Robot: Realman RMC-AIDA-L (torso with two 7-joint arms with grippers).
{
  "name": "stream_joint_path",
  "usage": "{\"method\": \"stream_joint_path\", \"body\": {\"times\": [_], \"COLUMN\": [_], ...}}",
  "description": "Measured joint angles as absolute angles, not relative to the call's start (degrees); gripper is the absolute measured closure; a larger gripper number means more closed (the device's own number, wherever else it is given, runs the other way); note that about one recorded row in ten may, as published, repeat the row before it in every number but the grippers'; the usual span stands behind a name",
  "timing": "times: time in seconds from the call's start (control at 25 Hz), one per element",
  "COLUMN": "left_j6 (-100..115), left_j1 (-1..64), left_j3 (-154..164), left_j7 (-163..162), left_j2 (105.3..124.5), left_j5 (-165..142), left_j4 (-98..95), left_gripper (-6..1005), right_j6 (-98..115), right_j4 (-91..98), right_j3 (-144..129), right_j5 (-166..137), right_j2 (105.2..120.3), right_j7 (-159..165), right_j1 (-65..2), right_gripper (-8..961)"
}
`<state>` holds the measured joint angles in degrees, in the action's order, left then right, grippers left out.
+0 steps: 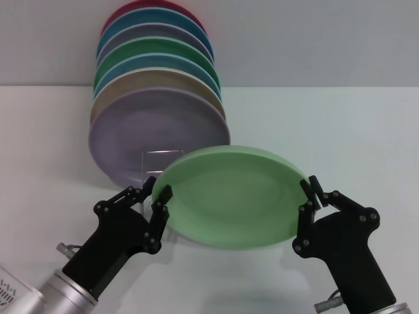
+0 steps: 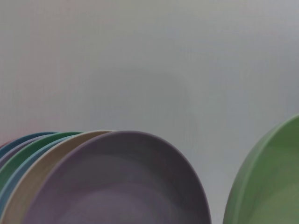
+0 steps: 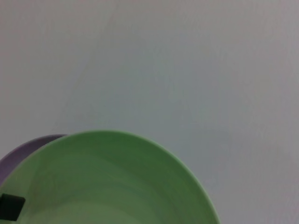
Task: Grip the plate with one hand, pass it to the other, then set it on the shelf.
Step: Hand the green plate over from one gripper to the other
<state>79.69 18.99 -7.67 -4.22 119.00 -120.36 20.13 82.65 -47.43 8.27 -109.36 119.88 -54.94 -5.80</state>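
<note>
Evidently the handover step is in hand: both grippers are sitting on the pale green plate (image 1: 232,196) at once. The plate is hanging above the white worktop (image 1: 353,124), tilted, near and just right of the rack's front loop.

Right gripper (image 1: 310,195): fingers are closing narrowly on the plate's right rim, one fingertip (image 1: 305,186) showing over the edge. It appears to be carrying the plate.

Left gripper (image 1: 159,198): fingers are bracketing the plate's left rim, one black fingertip (image 1: 165,194) lying over the rim. Whether they are pinching firmly or only meeting the edge, I cannot tell. In the right wrist view a small black tip (image 3: 10,207) is showing at the plate's (image 3: 112,182) far edge, most likely a finger of the left gripper.

Wire plate rack (image 1: 161,161): only its thin front loop is showing, far of the held plate and left of centre. A row of plates is standing on edge in it, the lilac plate (image 1: 154,134) at the near end, then a beige plate (image 1: 141,82), then blue, darker green, and more blue and red behind. In the left wrist view the lilac plate (image 2: 121,186) is filling the foreground with the pale green plate's rim (image 2: 268,182) beside it, apart.

Judgement: transfer roughly midway. Next move calls for the left fingers to confirm a firm pinch before the right fingers let go; then the left arm will need to stand the plate on edge and slot it into the rack just near of the lilac plate. Risk: a slip at release, or knocking the lilac plate.
</note>
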Motion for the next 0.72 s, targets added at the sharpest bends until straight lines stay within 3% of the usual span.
{"method": "stream_joint_path", "body": {"times": [0.72], "left_j6": [78.72], "left_j1": [19.08], "left_j3": [-8.44], "left_j7": [-4.22], "left_j2": [118.91], "left_j5": [-120.55], "left_j4": [20.04], "left_gripper": [908], "right_j6": [82.01], "right_j4": [-47.58], "right_j3": [8.27], "right_j5": [-109.23], "right_j2": [119.88], "right_j7": [-55.11], "right_j1": [-6.1], "right_gripper": [937]}}
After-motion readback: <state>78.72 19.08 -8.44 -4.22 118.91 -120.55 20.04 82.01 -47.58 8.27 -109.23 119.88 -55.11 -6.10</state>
